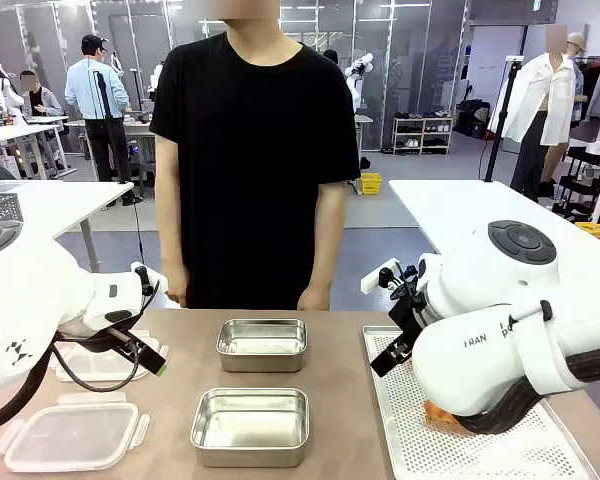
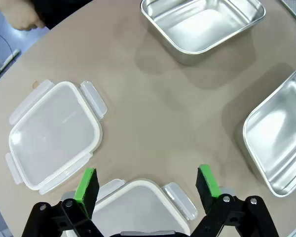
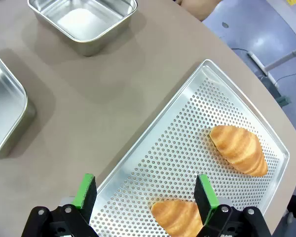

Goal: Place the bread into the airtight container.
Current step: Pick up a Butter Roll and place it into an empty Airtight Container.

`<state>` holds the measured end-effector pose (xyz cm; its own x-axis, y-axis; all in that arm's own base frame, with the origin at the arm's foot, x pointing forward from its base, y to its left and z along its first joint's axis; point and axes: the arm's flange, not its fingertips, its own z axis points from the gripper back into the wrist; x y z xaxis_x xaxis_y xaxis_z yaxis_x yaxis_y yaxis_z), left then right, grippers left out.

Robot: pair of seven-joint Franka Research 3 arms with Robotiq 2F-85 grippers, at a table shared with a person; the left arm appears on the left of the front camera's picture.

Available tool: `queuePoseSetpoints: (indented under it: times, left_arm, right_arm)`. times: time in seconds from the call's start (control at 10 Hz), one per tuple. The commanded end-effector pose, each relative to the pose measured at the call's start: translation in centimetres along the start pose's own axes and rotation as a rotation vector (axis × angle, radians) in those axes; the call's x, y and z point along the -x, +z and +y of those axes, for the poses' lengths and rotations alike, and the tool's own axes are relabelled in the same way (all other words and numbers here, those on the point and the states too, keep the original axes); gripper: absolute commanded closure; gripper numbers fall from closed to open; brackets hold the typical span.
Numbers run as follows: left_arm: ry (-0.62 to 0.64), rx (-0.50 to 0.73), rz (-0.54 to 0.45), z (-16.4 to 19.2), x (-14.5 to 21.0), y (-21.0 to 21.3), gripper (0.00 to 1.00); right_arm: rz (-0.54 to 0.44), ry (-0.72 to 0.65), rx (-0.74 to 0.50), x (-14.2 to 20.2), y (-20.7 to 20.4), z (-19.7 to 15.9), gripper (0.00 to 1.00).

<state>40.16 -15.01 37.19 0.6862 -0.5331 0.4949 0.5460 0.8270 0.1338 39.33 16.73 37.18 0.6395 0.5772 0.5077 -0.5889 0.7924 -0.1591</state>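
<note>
Croissant [image 3: 176, 217] at the near end of the perforated tray [image 3: 153, 148] lies just under the right gripper [image 3: 145, 183], wide open and empty, toward one finger; second croissant [image 3: 238, 149] lies slantwise farther along this tray, so this gripper is the nearer one

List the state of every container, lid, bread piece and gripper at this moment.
far metal container: empty, uncovered
near metal container: empty, uncovered
far lid: lying flat, unattached
near lid: lying flat, unattached
tray: holds both croissants
croissant by gripper: on tray, ungrasped
other croissant: on tray, ungrasped
left gripper: open, empty
right gripper: open, above tray
</note>
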Motion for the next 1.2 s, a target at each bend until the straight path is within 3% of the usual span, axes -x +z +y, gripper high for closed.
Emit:
queuePoseSetpoints:
  times: [0.0, 1.1]
  left_arm:
    - [0.0, 0.0, 0.0, -0.02, -0.01, 0.0, 0.0]
    - [-0.002, 0.0, 0.0, -0.06, -0.02, 0.0, 0.0]
  right_arm:
    - [0.0, 0.0, 0.0, 0.0, 0.0, 0.0, 0.0]
    - [0.0, 0.003, 0.001, -0.01, 0.0, 0.02, 0.0]
